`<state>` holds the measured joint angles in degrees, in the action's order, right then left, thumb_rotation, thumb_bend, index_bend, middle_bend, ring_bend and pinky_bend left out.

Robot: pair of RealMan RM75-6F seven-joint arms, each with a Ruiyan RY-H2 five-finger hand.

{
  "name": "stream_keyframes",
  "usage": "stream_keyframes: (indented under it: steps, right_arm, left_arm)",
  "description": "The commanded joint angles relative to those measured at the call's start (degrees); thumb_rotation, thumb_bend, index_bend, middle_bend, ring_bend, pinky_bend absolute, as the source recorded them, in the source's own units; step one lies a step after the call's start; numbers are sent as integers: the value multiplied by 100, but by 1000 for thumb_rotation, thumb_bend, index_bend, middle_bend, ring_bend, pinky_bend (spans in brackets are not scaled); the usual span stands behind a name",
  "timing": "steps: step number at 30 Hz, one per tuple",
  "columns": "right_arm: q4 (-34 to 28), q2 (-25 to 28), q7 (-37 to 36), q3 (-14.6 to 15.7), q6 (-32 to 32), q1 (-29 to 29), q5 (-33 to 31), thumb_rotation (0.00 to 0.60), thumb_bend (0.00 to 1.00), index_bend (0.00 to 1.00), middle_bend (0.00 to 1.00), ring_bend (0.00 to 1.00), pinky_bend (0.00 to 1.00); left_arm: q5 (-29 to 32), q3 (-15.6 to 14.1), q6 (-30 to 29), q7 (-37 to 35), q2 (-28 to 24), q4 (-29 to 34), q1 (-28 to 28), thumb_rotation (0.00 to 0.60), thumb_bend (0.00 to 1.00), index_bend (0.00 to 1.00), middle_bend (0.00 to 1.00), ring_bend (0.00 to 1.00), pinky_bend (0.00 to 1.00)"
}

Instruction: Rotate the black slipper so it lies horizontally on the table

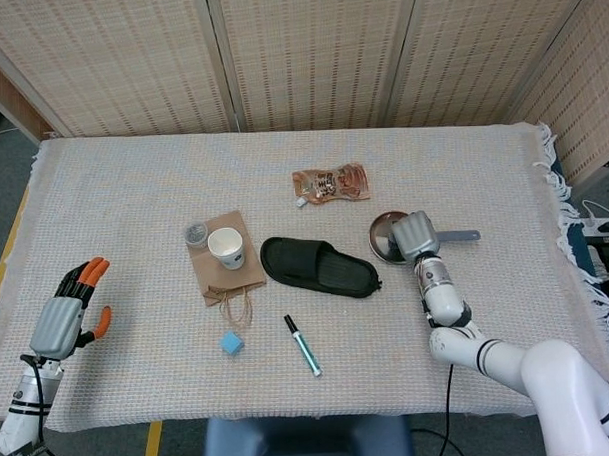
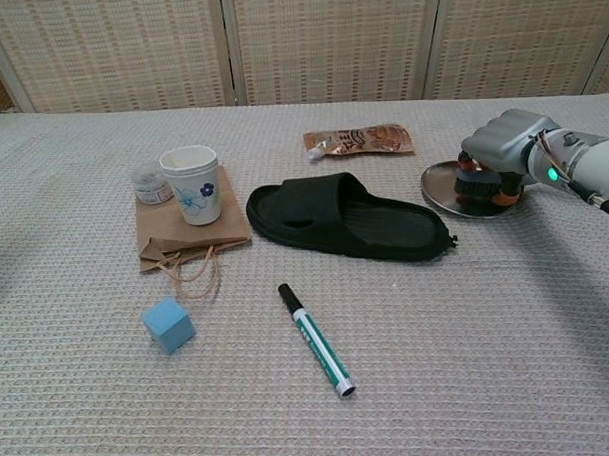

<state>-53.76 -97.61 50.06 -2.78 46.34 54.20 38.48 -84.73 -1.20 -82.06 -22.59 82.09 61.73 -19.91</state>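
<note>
Black slipper [image 1: 320,267]: lies near the middle of the frame on the bench [image 1: 133,184], long axis running left to right with a slight downward slant toward the right; sole down, strap at its left end.
Right hand [image 1: 410,234]: right of centre in the head view, over the steel plate [image 2: 438,183], just right of the slipper's right end and apart from it. Its fingers curl downward with a brush's dark bristles toward the plate; whether they are clenched or holding the brush I cannot tell.
Left hand [image 1: 67,314]: far lower left of the head view, at the bench's left edge, well apart from the slipper. It is released, orange-tipped fingers spread and grasping nothing.
Paper cup [image 2: 192,184]: upright on a flat brown paper bag [image 2: 165,238], left of the slipper's toe end, with a small lidded jar [image 2: 151,183] just beside it.
Marker [image 2: 315,340]: below the slipper, lying on a diagonal.
Blue cube [image 2: 169,325]: left of the marker.
Snack pouch [image 2: 359,139]: above the slipper, towards the upper middle.
</note>
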Motion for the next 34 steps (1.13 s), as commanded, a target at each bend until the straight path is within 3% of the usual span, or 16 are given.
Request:
stream_keyframes:
  steps: [1,6,9,13,15,18,20,22,24,28,34]
  right_arm:
    - [-154,130,4,-55,-15,-37,2,600,357,51,223,202,727]
    - [-477,356,0,-147,-27,-70,-61,600,323,0,122,70,590]
    - [-738,536,-60,-191,-88,-92,-106,600,305,0,98,50,559]
    - [-1488,1038,-260,-235,16,-197,-12,600,262,0,56,17,473]
    - [-2043,1392,-515,-267,282,-362,221,600,229,0,25,3,381]
    - [-3135,2064,-1314,-232,1111,-941,1103,600,197,0,0,0,256]
    - [-3787,2492,-2214,-19,1949,-1599,2103,600,185,0,0,0,175]
    - [-3978,2704,-3023,389,2916,-2308,3184,600,178,0,0,0,89]
    - [-3660,2614,-3431,823,3975,-3010,4087,600,176,0,0,0,26]
    - [-2936,2265,-3380,1109,5220,-3993,4555,600,173,0,0,0,0]
    - [-3343,2560,-3359,1108,5254,-4273,4723,600,172,0,0,0,0]
  left_arm:
    - [-48,22,22,-4,3,1,7,600,555,0,0,0,72]
    - [-70,66,69,-13,20,0,51,600,555,0,0,0,72]
    - [-91,79,67,-21,21,18,96,600,555,0,0,0,73]
    - [-145,83,-45,-5,-25,104,206,600,555,0,0,0,72]
    - [-166,69,-135,-2,-62,163,292,600,554,0,0,0,72]
    - [-133,25,-275,0,-140,257,506,600,535,0,0,0,78]
    - [-49,6,-326,70,-208,332,664,600,511,0,0,0,81]
    - [72,31,-369,310,-314,467,798,600,497,0,0,0,81]
    - [204,90,-441,747,-480,717,908,600,488,0,0,0,81]
    - [157,197,-889,1217,-741,1254,1105,600,482,0,0,0,82]
    - [-55,74,-920,1508,-980,1721,1229,600,483,0,0,0,83]
